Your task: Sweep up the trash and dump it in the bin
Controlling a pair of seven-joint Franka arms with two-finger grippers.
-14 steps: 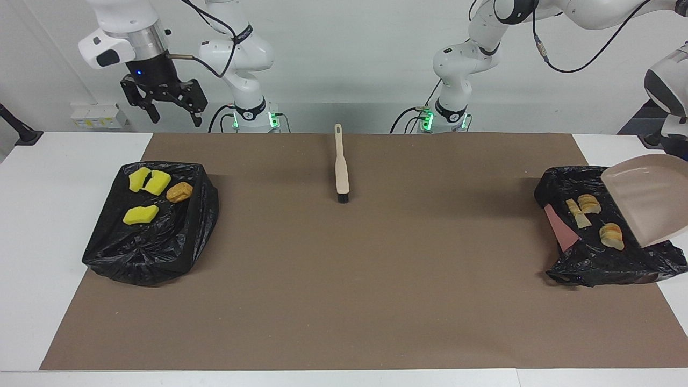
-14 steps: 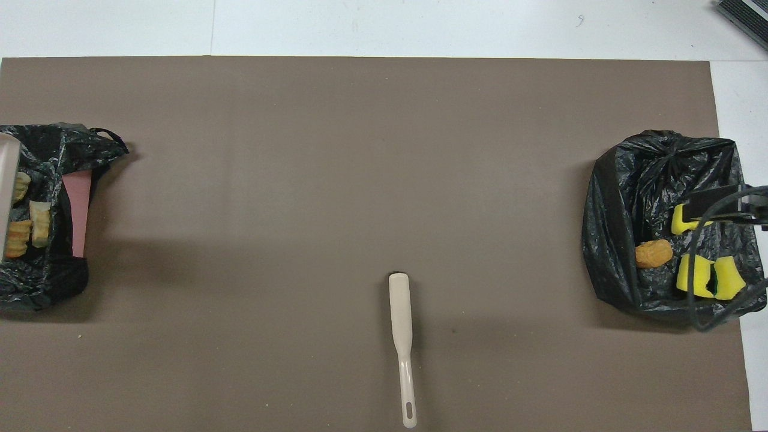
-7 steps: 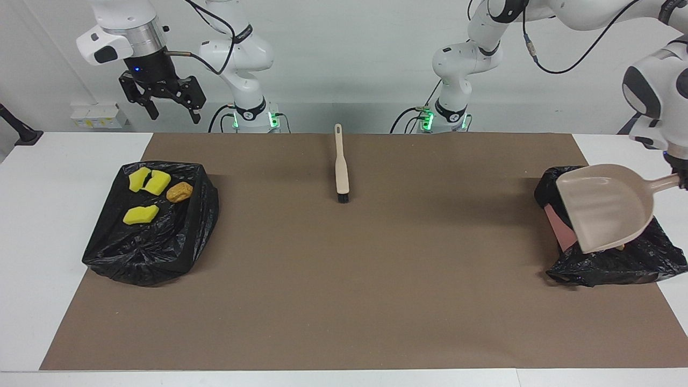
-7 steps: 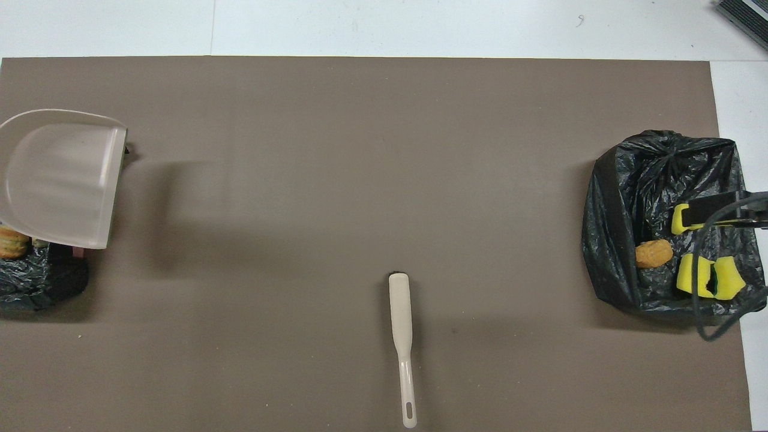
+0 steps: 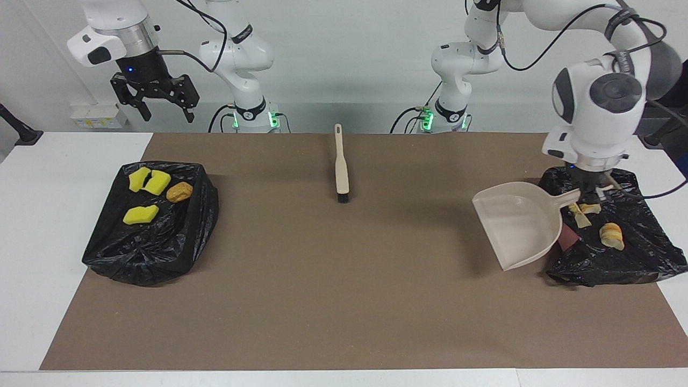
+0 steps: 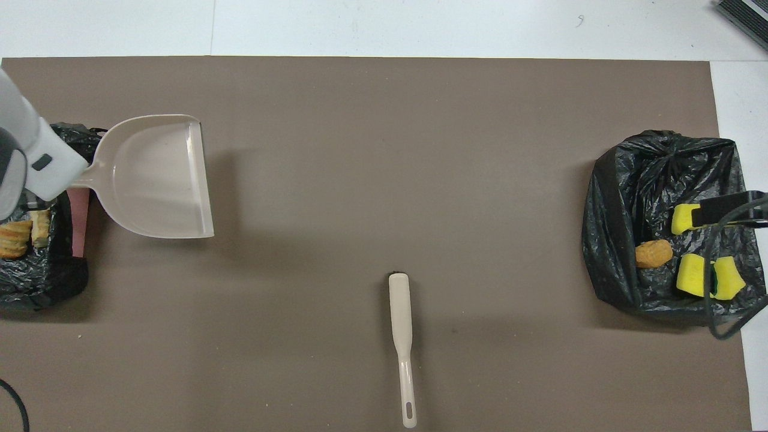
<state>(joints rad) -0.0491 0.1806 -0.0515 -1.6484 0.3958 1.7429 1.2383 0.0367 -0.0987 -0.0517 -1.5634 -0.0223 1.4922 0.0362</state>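
The left gripper (image 5: 593, 192) is clamping its fingers narrowly around the handle of the beige dustpan (image 5: 517, 223), holding it in the air over the brown mat (image 5: 344, 301), just beside the black bin bag at the left arm's end (image 5: 634, 258). The pan is smooth, hard plastic, a shallow scoop with a flat lip, and it is hanging empty with its mouth turned away from that bag. In that bag, right beside the gripper, pale beige and orange pastry-like pieces (image 5: 611, 236) are lying on crinkled glossy film; the flaky ridged lump is sitting farthest from the pan, and a pink panel (image 6: 78, 219) is showing at the bag's edge.

The right gripper (image 5: 155, 99) is waiting with its fingers spread wide, holding nothing, raised near the black bin bag at the right arm's end (image 5: 150, 242). On that bag are lying yellow sponge chunks (image 5: 141, 214), blocky and porous, one showing a green layer in the overhead view, and a rounded brown bread-like lump (image 5: 179, 192).

A slim beige brush (image 5: 341, 169) with dark bristles is lying on the mat between the two bags, handle toward the robots.
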